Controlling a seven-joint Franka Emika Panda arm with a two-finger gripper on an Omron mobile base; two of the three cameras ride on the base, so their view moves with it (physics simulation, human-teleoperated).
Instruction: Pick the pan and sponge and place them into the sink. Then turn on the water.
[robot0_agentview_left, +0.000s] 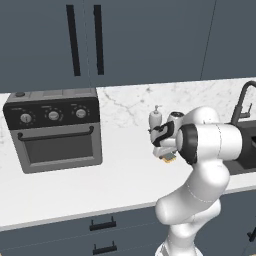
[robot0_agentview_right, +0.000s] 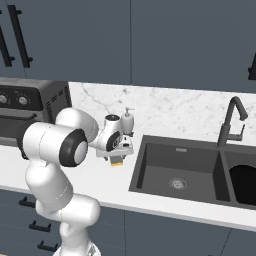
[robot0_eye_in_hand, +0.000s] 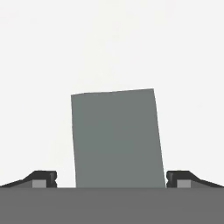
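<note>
Pan already lying in the sink's right basin, the tool is hovering wide open, straddling the sponge on the white tabletop; sponge transfer and water remaining.

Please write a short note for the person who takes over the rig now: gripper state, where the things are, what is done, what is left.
Gripper: open, low over the sponge, one finger on each side, not closed on it.
Sponge: on the counter, left of the sink, beside the soap bottle.
Pan: already in the right basin.
Faucet: no water runs.
Left: grip the sponge, place it in the sink, turn on the water.
</note>
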